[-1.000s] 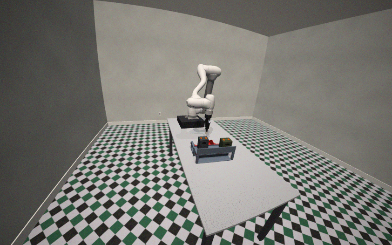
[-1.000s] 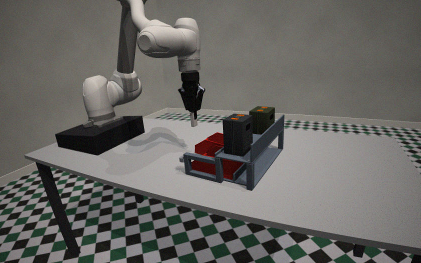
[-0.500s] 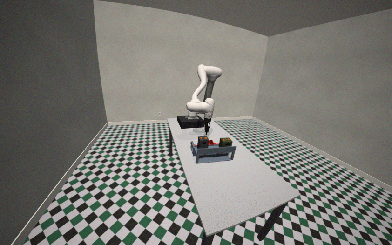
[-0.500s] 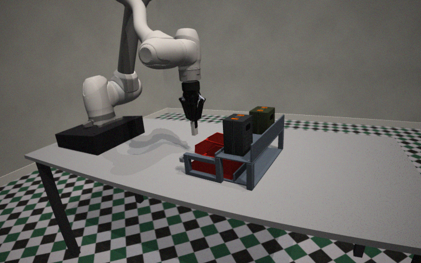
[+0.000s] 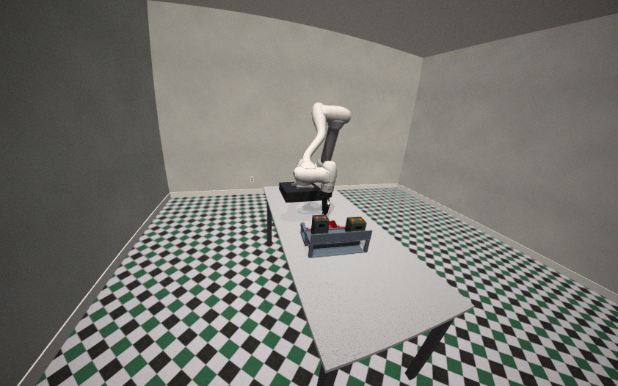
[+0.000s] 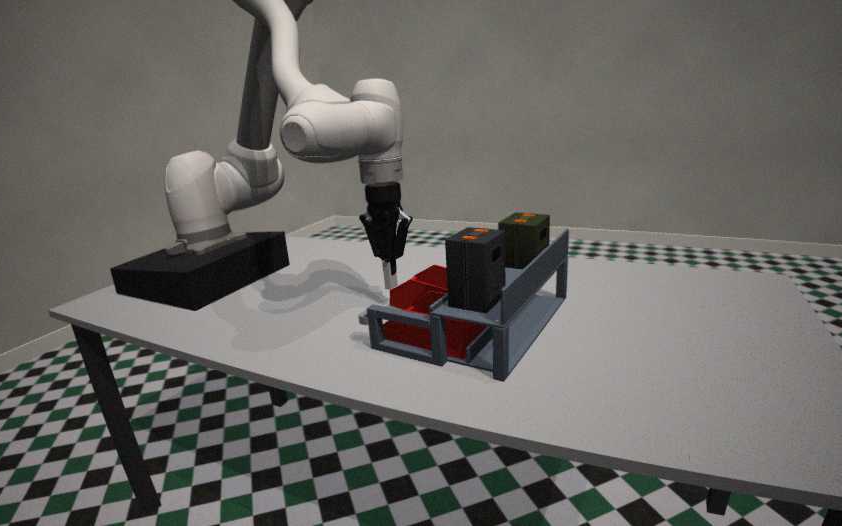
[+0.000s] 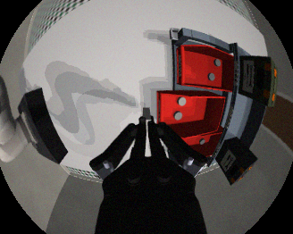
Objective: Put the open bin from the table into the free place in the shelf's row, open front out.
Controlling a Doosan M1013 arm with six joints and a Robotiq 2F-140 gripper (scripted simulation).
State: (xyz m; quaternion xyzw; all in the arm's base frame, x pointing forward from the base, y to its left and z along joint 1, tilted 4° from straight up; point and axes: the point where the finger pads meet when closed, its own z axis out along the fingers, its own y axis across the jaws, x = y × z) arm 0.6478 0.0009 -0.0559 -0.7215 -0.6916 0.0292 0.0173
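My gripper (image 5: 324,213) (image 6: 389,274) (image 7: 146,112) is shut and empty, its tips just in front of and above the front end of the middle red bin (image 6: 404,295) (image 7: 170,107). That bin has round grey parts in it. It sits between two other red bins in the shelf, sticks out past the shelf's front and stands higher than they do. It looks tilted, front end up. One neighbour bin (image 7: 196,67) and the other neighbour (image 7: 210,142) sit lower, with grey parts in them. The grey-blue shelf (image 5: 340,236) (image 6: 404,354) (image 7: 205,37) partly hides the bins. Contact under the middle bin is hidden.
A tall dark grey box (image 5: 320,225) (image 6: 470,274) (image 7: 234,162) and a green box (image 5: 355,224) (image 6: 519,245) (image 7: 259,80) stand on the shelf's rear board, behind the bins. A small grey piece (image 6: 363,318) (image 7: 174,34) juts from the shelf's front. The black robot base (image 6: 199,274) is on the table.
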